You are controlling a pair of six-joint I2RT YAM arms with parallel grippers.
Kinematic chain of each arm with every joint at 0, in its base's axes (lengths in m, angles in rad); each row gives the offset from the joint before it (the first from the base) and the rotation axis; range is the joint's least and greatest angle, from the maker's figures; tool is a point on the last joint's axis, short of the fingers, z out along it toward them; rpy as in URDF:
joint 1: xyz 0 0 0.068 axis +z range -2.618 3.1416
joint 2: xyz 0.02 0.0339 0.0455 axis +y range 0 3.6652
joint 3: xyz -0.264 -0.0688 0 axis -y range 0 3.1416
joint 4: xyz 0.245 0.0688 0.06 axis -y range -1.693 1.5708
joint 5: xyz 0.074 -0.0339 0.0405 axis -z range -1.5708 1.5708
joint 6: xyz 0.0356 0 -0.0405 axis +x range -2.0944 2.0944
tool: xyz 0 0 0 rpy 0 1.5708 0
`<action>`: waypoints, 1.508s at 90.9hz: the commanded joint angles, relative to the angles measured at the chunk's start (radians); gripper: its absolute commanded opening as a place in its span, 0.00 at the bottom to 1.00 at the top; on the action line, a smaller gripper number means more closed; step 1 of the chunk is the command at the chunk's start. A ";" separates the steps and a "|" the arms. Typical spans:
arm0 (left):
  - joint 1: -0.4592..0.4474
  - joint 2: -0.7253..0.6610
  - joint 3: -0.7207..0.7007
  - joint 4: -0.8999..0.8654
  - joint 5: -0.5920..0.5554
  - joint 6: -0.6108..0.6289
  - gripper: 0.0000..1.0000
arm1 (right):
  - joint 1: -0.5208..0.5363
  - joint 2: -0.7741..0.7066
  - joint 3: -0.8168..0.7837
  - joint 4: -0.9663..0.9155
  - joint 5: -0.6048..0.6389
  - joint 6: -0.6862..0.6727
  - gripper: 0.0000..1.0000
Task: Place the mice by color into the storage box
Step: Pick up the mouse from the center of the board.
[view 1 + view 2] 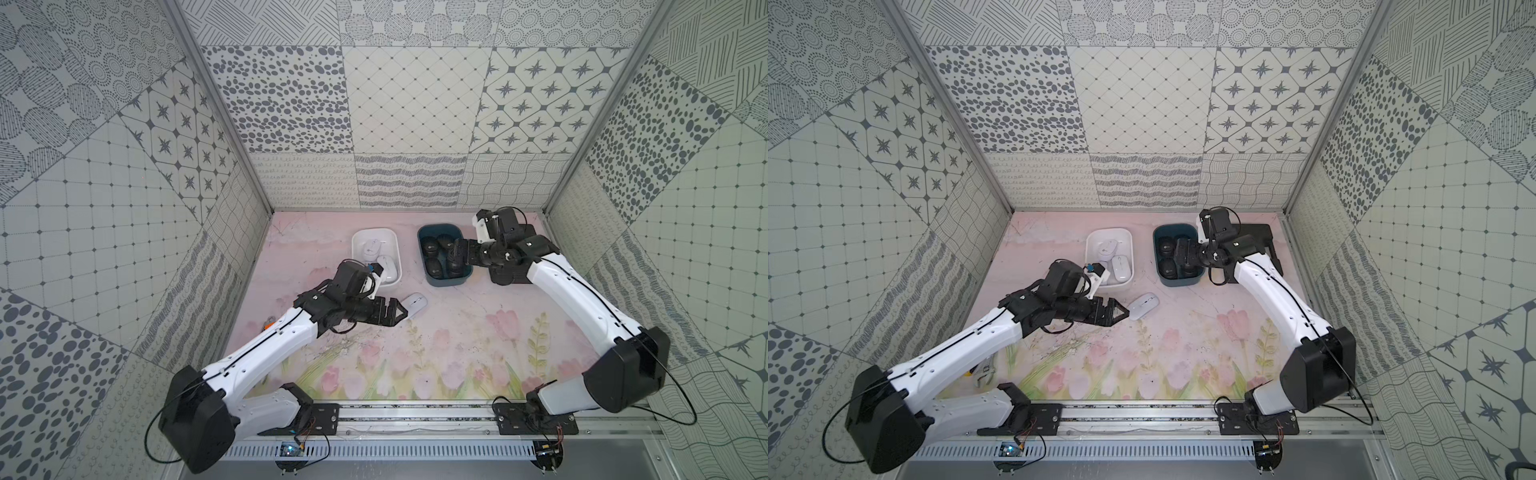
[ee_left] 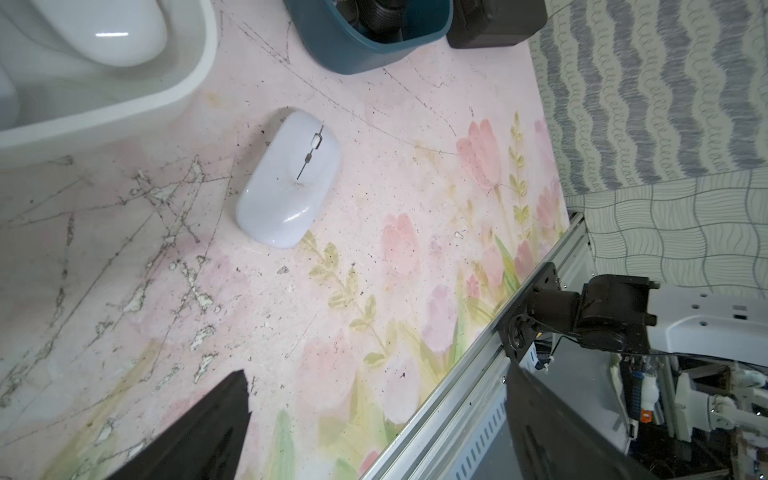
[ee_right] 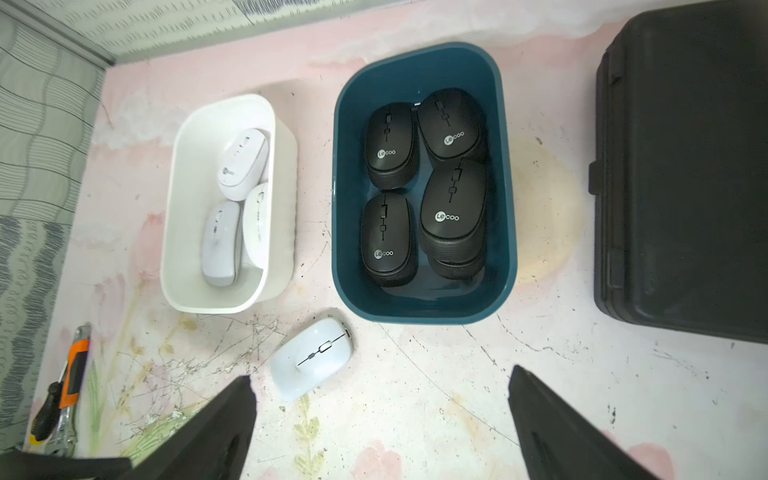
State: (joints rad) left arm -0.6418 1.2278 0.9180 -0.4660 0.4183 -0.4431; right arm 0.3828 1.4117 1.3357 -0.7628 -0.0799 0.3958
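left fingers (image 2: 199, 432), right fingers (image 3: 208, 432) wide, empty

Table (image 3: 415, 395), wht tub (image 3: 187, 232), teal tub (image 3: 415, 309), mouse (image 3: 311, 357), case (image 3: 685, 166)

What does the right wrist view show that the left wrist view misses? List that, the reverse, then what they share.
Right wrist only: both tubs' insides in full, four black mice on top in the teal tub, three white mice in the white tub; orange-handled tools.
Left wrist only: the aluminium rail and the right arm's base.
Both: the loose white mouse on the floral mat, parts of both tubs, the black case.
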 commanded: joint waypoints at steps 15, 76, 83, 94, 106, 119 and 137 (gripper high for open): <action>-0.034 0.411 0.329 -0.225 -0.142 0.367 0.87 | -0.081 -0.293 -0.194 -0.011 -0.113 0.106 0.99; -0.162 0.788 0.576 -0.302 -0.487 0.667 0.91 | -0.182 -0.462 -0.209 -0.108 -0.168 0.075 0.99; -0.162 0.815 0.589 -0.307 -0.507 0.674 0.91 | -0.183 -0.464 -0.210 -0.108 -0.172 0.075 0.99; -0.162 0.834 0.594 -0.290 -0.520 0.682 0.91 | -0.183 -0.468 -0.210 -0.110 -0.175 0.074 0.99; -0.163 0.858 0.619 -0.288 -0.508 0.686 0.91 | -0.183 -0.470 -0.221 -0.107 -0.183 0.074 0.99; -0.162 0.883 0.640 -0.293 -0.487 0.693 0.89 | -0.183 -0.472 -0.227 -0.104 -0.188 0.074 0.99; -0.155 0.907 0.638 -0.303 -0.440 0.674 0.77 | -0.183 -0.470 -0.229 -0.104 -0.204 0.071 0.99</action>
State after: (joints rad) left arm -0.8024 2.1067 1.5566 -0.7296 -0.0364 0.2176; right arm 0.2050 0.9535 1.1152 -0.8906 -0.2653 0.4797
